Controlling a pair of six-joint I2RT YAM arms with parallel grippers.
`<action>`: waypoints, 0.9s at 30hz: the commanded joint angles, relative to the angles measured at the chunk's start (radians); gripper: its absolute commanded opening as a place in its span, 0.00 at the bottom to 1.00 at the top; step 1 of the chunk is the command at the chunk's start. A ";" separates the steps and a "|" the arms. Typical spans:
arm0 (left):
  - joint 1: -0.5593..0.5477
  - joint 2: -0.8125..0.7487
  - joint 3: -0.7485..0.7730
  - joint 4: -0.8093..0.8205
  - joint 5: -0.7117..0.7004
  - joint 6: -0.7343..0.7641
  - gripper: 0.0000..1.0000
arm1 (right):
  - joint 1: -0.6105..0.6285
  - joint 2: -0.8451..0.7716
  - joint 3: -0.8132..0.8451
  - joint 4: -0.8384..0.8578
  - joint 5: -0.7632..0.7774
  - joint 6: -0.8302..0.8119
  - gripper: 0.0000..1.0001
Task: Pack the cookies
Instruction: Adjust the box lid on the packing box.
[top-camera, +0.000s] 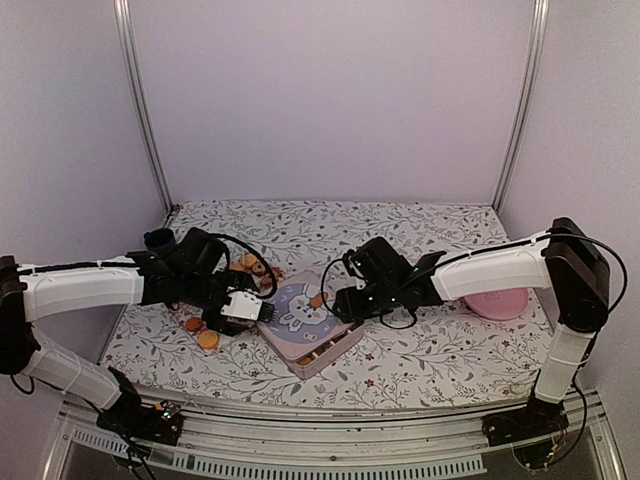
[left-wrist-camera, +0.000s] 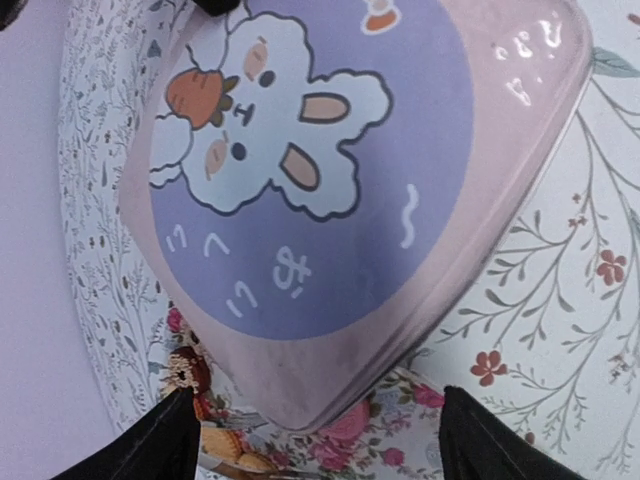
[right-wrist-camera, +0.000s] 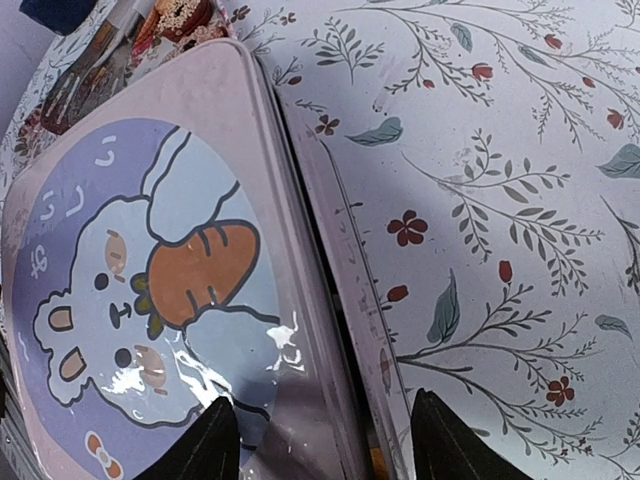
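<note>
A square tin sits mid-table, its pink lid (top-camera: 297, 322) printed with a bunny and lying askew on the base (top-camera: 330, 356). Cookies (top-camera: 201, 332) lie on a rose-patterned plate left of the tin, and more cookies (top-camera: 252, 265) lie behind it. My left gripper (top-camera: 250, 308) is open at the lid's left corner; in the left wrist view that lid (left-wrist-camera: 330, 200) corner points between the gripper's (left-wrist-camera: 320, 440) jaws, untouched. My right gripper (top-camera: 340, 302) is open too. In the right wrist view the gripper (right-wrist-camera: 320, 440) straddles the lid's (right-wrist-camera: 170, 250) edge and the base's wall (right-wrist-camera: 350, 270).
A pink plate (top-camera: 500, 301) rests at the right under the right arm. A dark blue cup (top-camera: 158, 238) stands at the back left corner. The rose-patterned plate with cookies (left-wrist-camera: 225, 450) on it shows under the lid's corner. The floral tablecloth (top-camera: 440, 350) covers the table.
</note>
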 joint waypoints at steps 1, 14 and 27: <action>0.014 0.048 0.009 -0.207 0.053 -0.065 0.83 | -0.006 -0.019 -0.047 -0.076 0.034 0.010 0.60; -0.020 0.233 0.193 -0.178 0.049 -0.214 0.68 | -0.006 -0.095 -0.075 -0.062 0.035 0.036 0.60; -0.112 0.217 0.140 -0.143 0.013 -0.232 0.66 | -0.026 -0.202 -0.131 -0.043 0.048 0.057 0.59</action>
